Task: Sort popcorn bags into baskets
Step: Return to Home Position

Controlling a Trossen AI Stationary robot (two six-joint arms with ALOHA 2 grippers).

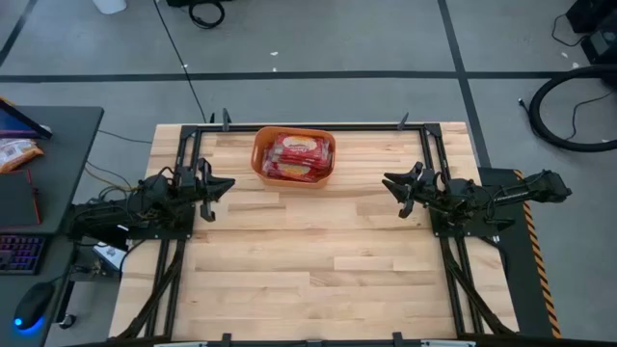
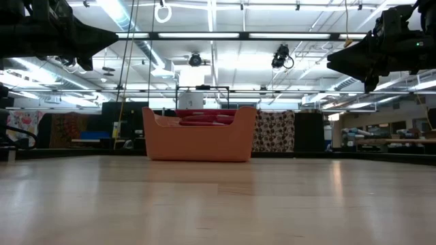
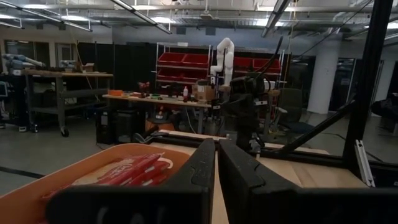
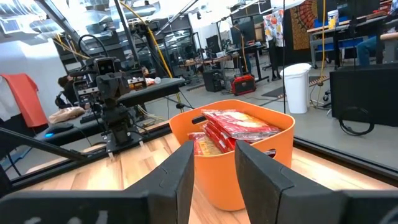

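Note:
The orange tub point(image 1: 258, 162) stands on its base near the table's far edge, about midway between the arms. Several red popcorn packets point(image 1: 294, 154) lie stacked flat inside it, their tops just above its rim in the low view point(image 2: 204, 118). No packet shows on the table. My left gripper point(image 1: 229, 183) hovers at the table's left side, left of the tub, fingers shut and empty point(image 3: 216, 155). My right gripper point(image 1: 388, 181) hovers at the right side, pointing at the tub point(image 4: 249, 174), fingers apart and empty point(image 4: 214, 152).
Black frame rails point(image 1: 318, 126) run along the table's far edge and down both sides under the arms. The wooden top point(image 1: 318, 260) stretches bare from the tub toward the near edge. A desk with a keyboard and mouse point(image 1: 29, 241) stands left of the table.

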